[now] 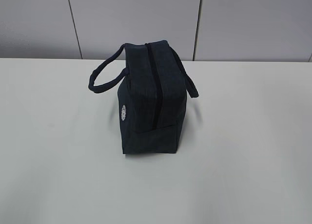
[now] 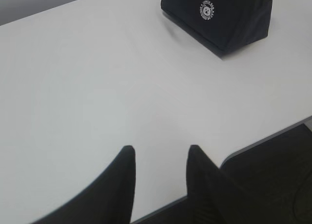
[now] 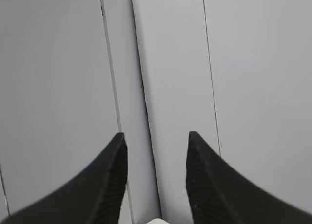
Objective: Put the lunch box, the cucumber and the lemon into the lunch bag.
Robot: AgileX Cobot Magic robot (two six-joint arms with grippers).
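Bag [image 2: 219,17] top and handles cut off by the upper frame edge in left wrist view, far ahead-right of the left claw [image 2: 161,153]. Logo [image 2: 207,9] text too small to read. Bag interior hidden, zipper [image 1: 155,87] closed in exterior view. Both claws' bases cut off at the bottom edge; right claw [image 3: 156,139] faces only wall panels [image 3: 253,63].
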